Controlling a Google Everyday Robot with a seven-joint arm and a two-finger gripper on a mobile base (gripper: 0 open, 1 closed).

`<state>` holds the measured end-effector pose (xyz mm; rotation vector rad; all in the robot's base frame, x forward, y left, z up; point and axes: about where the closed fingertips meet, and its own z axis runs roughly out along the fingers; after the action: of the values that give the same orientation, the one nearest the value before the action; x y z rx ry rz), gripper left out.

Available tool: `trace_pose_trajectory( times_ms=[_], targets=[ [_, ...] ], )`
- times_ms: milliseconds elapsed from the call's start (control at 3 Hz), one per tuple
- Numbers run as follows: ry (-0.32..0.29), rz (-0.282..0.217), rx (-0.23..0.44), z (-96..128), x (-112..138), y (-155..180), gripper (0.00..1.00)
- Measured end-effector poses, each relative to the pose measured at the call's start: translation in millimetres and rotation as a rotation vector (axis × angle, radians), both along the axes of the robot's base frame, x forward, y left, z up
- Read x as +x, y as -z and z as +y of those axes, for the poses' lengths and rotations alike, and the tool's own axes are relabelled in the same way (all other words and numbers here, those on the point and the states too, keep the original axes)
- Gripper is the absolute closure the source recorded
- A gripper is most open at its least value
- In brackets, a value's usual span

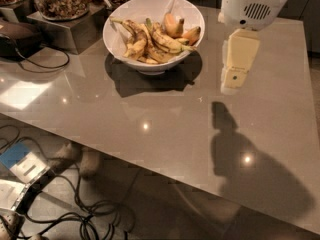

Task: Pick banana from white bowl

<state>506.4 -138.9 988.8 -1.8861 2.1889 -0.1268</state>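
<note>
Above the counter [150,134], toward its right edge, the pincer [231,84] hangs pointing down, touching nothing; it is wide apart. Farther back, near the far edge, the white bowl [150,66] holds the banana [131,28] on 1 pile. Best to cross left over the rim, descend across its middle, then lift straight up, clear of its neighbours.

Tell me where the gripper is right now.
In the camera view, the gripper hangs at upper right above the grey table, just right of the white bowl and not touching it.
</note>
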Motion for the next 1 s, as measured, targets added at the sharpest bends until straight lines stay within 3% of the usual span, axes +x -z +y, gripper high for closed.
trace_pose_trajectory(
  times_ms=[333, 667, 1000],
  targets=[
    [-0.017, -0.025, 0.023, 8, 6, -3, 0.0],
    [-0.078, 0.016, 0.088, 34, 21, -5, 0.0],
    [-0.09, 0.009, 0.138, 60, 59, -17, 0.0]
  ],
)
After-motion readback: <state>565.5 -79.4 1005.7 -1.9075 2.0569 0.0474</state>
